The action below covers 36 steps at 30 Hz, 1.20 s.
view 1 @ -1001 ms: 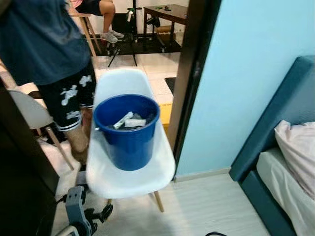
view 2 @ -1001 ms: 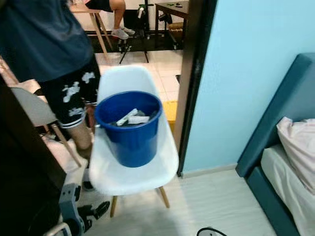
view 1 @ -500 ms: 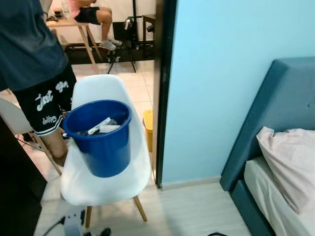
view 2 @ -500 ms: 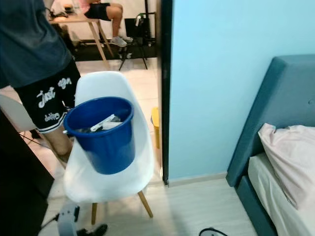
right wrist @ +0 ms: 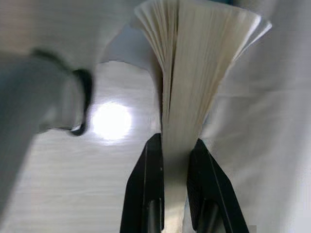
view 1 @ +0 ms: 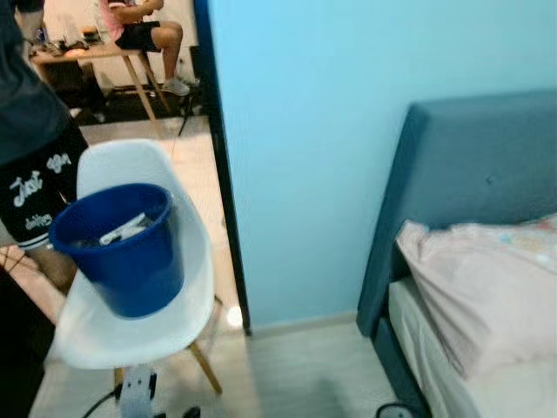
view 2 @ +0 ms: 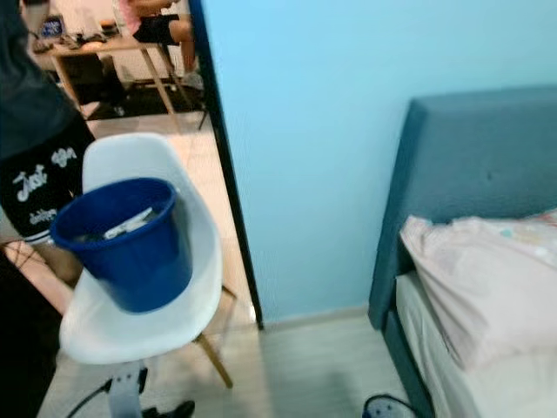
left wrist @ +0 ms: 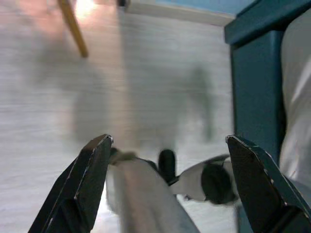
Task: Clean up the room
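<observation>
My right gripper (right wrist: 176, 141) is shut on a book (right wrist: 194, 58), held by its spine with the cream pages fanned out over pale floor and white bedding. My left gripper (left wrist: 167, 141) is open with nothing between its fingers, hanging over the light wood floor beside the teal bed frame (left wrist: 252, 87). A blue bucket (view 1: 122, 261) holding some white scraps stands on a white chair (view 1: 130, 335) at the left, by the doorway.
A teal headboard (view 1: 470, 165) and a bed with a pinkish pillow (view 1: 487, 287) are at the right. A person in dark printed shorts (view 1: 30, 174) stands behind the chair. Another person (view 1: 139, 26) sits at a table beyond the dark door frame (view 1: 222, 192).
The camera has swung to the right: chair and bucket now sit further left in view, and more of the bed and headboard has come in.
</observation>
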Available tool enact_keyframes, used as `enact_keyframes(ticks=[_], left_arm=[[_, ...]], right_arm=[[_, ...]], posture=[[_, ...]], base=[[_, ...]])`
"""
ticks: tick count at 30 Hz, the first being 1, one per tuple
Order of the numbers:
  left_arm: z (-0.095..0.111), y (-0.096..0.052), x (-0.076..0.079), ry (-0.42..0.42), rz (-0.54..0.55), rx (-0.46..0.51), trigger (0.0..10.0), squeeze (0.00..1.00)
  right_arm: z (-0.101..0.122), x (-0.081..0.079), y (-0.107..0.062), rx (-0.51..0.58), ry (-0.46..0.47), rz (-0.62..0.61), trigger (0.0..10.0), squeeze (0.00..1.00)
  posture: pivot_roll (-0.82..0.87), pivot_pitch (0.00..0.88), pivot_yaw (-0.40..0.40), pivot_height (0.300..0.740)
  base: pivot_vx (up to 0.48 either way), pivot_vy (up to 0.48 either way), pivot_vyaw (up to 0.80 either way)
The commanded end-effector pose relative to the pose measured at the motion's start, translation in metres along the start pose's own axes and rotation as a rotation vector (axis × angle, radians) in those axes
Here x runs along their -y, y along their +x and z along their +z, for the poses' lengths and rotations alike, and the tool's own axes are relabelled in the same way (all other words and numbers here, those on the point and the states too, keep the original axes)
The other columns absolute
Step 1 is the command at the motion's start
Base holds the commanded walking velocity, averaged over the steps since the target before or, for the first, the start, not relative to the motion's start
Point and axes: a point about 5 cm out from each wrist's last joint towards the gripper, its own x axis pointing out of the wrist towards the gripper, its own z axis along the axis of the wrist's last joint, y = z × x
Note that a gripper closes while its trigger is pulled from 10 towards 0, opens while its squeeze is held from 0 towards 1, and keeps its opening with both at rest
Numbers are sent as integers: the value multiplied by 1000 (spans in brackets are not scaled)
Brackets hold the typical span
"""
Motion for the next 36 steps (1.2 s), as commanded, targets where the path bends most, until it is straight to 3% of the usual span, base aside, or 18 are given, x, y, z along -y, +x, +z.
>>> enact_keyframes(ticks=[1,6,10,14,19,27,32,34,36], left_arm=[[1,-3,-8,-5,28,-4,10000,0],[-1,-4,-9,-6,36,-12,10000,0],[-4,-3,-7,7,32,-27,10000,0],[-5,-4,-7,3,47,-34,10000,0],[-5,-5,-12,-10,97,-38,10000,0],[-10,-4,-10,-1,91,-62,10000,0],[-12,-5,-10,2,91,-66,10000,0],[-12,-5,-9,-1,89,-66,10000,0],[-12,-4,-8,3,83,-64,10000,0]], right_arm=[[23,3,1,57,56,33,10000,0],[44,8,0,93,99,107,10000,0],[73,23,-3,159,149,145,10000,0],[89,29,-7,170,170,233,10000,0],[107,54,-18,127,160,359,10000,0],[113,77,-29,92,157,410,10000,0],[113,80,-32,76,141,456,10000,0],[112,80,-33,68,123,474,10000,0],[107,84,-33,38,46,457,10000,0]], posture=[[-102,24,10,706],[-113,29,16,706],[-111,32,18,706],[-113,35,20,706],[-128,41,17,706],[-138,46,14,706],[-137,45,13,706],[-136,43,13,706],[-138,42,12,706]], base=[[0,-480,0],[0,-480,0],[0,-392,0],[0,0,0],[0,0,0],[-144,0,0],[-433,0,0],[-431,0,0],[-431,0,0]])
